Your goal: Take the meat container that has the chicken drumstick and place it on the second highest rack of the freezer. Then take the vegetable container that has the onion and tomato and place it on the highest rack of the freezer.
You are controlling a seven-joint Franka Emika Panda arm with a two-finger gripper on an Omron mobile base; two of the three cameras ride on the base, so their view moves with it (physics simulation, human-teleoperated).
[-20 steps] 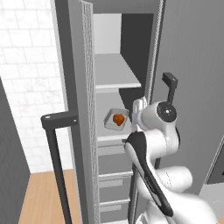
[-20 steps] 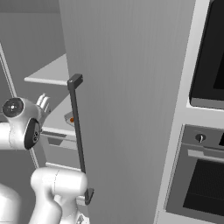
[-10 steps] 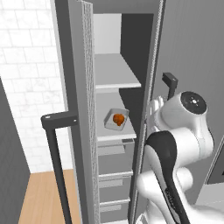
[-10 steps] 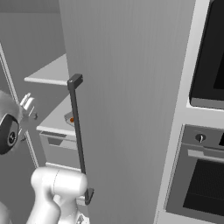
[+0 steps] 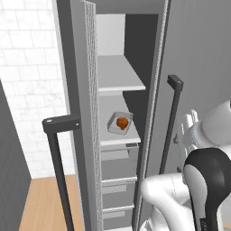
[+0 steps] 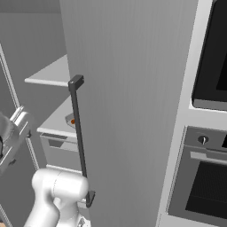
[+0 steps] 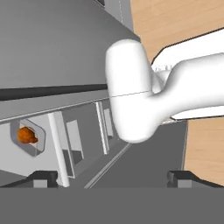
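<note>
In the left base view we see the freezer standing open, its left door swung toward us and its right one shut, each with a long dark bar handle. Inside, the highest rack is a bare light-grey board. On the rack just below it sits the meat container, a shallow pale tray tilted in our view, with the chicken drumstick lying in it as an orange-brown lump. Below that rack come the grey drawers, the lowest cut off by the frame edge. The left door hides the left part of both racks. To the right of the right door's handle we make out the pale shape of the pincer, partly covered by the arm; its opening is hard to read here.

In the right base view the right freezer door takes up the middle, edge-on handle in front. Left of the handle only a sliver of the container shows on the lower rack, with a spot of orange from the drumstick; the rest is behind the door. Right of the freezer stands the black-windowed oven, cut off at the frame edge.

In the hand view, rolled relative to the room, the pincer has its two dark tips far apart, wide and holding nothing. The drumstick in its container appears small, well away from the tips, with the arm's white link covering the middle.
</note>
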